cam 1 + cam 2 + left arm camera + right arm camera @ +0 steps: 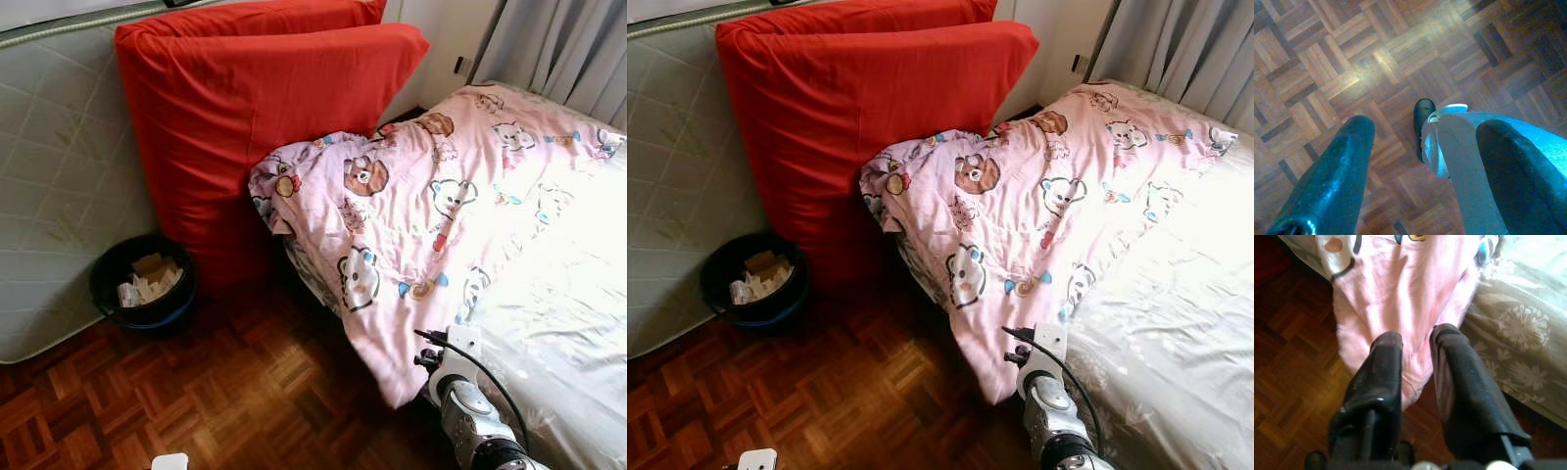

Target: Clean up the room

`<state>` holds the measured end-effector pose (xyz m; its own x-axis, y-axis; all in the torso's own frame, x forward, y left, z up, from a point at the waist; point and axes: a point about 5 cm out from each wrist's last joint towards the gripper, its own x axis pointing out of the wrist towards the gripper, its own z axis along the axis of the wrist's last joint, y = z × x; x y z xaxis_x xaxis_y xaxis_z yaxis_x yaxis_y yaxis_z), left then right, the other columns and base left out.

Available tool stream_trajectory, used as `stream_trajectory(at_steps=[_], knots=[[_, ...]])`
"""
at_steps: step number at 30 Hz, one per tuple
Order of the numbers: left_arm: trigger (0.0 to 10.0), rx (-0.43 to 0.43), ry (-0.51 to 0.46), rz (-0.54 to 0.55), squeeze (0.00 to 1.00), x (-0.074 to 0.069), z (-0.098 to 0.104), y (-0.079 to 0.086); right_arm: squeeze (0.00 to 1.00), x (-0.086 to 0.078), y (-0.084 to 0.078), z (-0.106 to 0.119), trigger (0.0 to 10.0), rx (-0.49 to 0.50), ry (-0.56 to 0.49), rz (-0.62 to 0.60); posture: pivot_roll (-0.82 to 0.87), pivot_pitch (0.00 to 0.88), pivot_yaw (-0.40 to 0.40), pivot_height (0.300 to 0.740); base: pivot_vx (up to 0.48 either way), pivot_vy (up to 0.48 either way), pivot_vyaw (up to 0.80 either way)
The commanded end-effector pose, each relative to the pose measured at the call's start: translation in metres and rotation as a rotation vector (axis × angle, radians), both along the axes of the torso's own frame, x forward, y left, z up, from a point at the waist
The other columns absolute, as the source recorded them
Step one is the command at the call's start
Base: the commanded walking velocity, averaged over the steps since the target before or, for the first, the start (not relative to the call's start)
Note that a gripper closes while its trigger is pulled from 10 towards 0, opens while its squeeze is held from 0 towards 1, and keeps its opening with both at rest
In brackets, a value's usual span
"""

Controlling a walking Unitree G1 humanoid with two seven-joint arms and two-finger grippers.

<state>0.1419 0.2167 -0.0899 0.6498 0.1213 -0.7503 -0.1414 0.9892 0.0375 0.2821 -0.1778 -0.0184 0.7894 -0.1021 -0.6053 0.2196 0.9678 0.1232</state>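
The right gripper (1418, 345) hung at the bed's edge with its two black fingers (1378, 377) a narrow gap apart and nothing clamped between them. Its tips pointed at the hanging corner of the pink cartoon-print blanket (421, 225); contact between tips and cloth could not be determined. The silver right arm (475, 416) rose at the lower right of the head views, just beside that corner.

The left gripper (1422, 132) hung over the floor with its fingers (1334, 181) spread wide and empty. A dark foot of the robot (1422, 122) stood on the floor below it.

The blanket lay bunched across the far left part of the bed and draped over its side down toward the parquet floor (225, 392). A pale floral sheet (1518, 328) covered the mattress (568, 333) beside and beneath it.

Two red cushions (255, 117) leaned upright against the wall at the head of the bed, touching the blanket's bunched end. A quilted pale mattress (59, 186) stood on edge against the wall left of them. A black wastebasket (144, 279) holding paper scraps stood on the floor between that mattress and the cushions. Grey curtains (558, 44) hung at the upper right.
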Motion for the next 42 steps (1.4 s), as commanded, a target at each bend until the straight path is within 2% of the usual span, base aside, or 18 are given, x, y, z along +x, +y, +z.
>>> stream_trajectory(at_steps=[1, 4, 5, 12, 13, 14, 16, 18, 19, 22, 25, 28, 31, 35, 42], knots=[[10.0, -0.015, 0.047, -0.02, 0.0, -0.01, -0.005, -0.007, 0.58, -0.005, -0.002, -0.006, 10.0, 0.007, 0.042, -0.009, 0.03, 0.116, -0.059, 0.74, 0.0, 0.0, 0.0], [10.0, -0.014, 0.051, -0.021, 0.0, -0.01, -0.006, -0.007, 0.51, -0.008, 0.001, -0.009, 10.0, 0.047, 0.056, 0.013, 0.03, 0.116, -0.06, 0.74, 0.0, 0.0, 0.0], [10.0, -0.014, 0.052, -0.021, 0.0, -0.01, -0.006, -0.007, 0.0, -0.009, 0.003, -0.009, 10.0, 0.052, 0.057, 0.025, 0.03, 0.115, -0.06, 0.74, 0.0, 0.0, 0.0], [10.0, -0.014, 0.063, -0.022, 0.0, -0.012, -0.007, -0.007, 0.0, -0.019, 0.008, -0.017, 10.0, 0.066, 0.059, 0.062, 0.03, 0.113, -0.061, 0.74, 0.0, 0.0, 0.0], [10.0, -0.014, 0.067, -0.022, 0.0, -0.013, -0.007, -0.007, 0.0, -0.021, 0.008, -0.019, 10.0, 0.07, 0.062, 0.066, 0.03, 0.111, -0.061, 0.74, 0.0, 0.0, 0.0], [10.0, -0.014, 0.075, -0.021, 0.0, -0.014, -0.008, -0.007, 0.0, -0.031, 0.01, -0.026, 10.0, 0.079, 0.085, 0.092, 0.03, 0.11, -0.061, 0.74, 0.0, 0.0, 0.0], [10.0, -0.014, 0.078, -0.021, 0.0, -0.015, -0.008, -0.007, 0.0, -0.035, 0.011, -0.029, 10.0, 0.081, 0.098, 0.106, 0.03, 0.109, -0.061, 0.74, 0.0, 0.0, 0.0], [10.0, -0.015, 0.08, -0.021, 0.0, -0.015, -0.008, -0.007, 0.0, -0.043, 0.011, -0.035, 10.0, 0.042, 0.13, 0.137, 0.03, 0.108, -0.061, 0.74, 0.0, 0.0, 0.0], [10.0, -0.016, 0.081, -0.019, 0.0, -0.015, -0.008, -0.007, 0.0, -0.051, 0.01, -0.041, 10.0, -0.011, 0.17, 0.185, 0.02, 0.106, -0.062, 0.74, 0.0, 0.0, 0.0], [10.0, -0.019, 0.083, -0.016, 0.0, -0.015, -0.008, -0.007, 0.0, -0.065, 0.009, -0.049, 10.0, -0.061, 0.217, 0.242, 0.02, 0.1, -0.063, 0.74, 0.0, 0.0, 0.0], [10.0, -0.024, 0.082, -0.008, 0.0, -0.015, -0.008, -0.007, 0.0, -0.075, 0.004, -0.054, 10.0, -0.054, 0.244, 0.205, 0.02, 0.097, -0.064, 0.74, 0.0, 0.0, 0.0], [10.0, -0.029, 0.077, 0.005, 0.0, -0.013, -0.008, -0.008, 0.0, -0.101, -0.013, -0.066, 10.0, -0.08, 0.323, 0.144, 0.02, 0.091, -0.065, 0.74, 0.0, 0.0, 0.0], [10.0, -0.029, 0.076, 0.006, 0.0, -0.012, -0.008, -0.007, 0.0, -0.108, -0.016, -0.069, 10.0, -0.086, 0.346, 0.131, 0.01, 0.089, -0.063, 0.74, 0.0, 0.0, 0.0], [10.0, -0.03, 0.075, 0.012, 0.0, -0.011, -0.007, -0.007, 0.0, -0.133, -0.022, -0.079, 10.0, -0.082, 0.413, 0.109, 0.0, 0.083, -0.052, 0.74, 0.0, 0.0, 0.0], [10.0, -0.03, 0.069, 0.034, 0.0, -0.009, -0.006, -0.003, 0.0, -0.128, -0.02, -0.076, 10.0, -0.052, 0.365, 0.045, 0.02, 0.065, -0.039, 0.74, 0.0, 0.0, 0.5]])
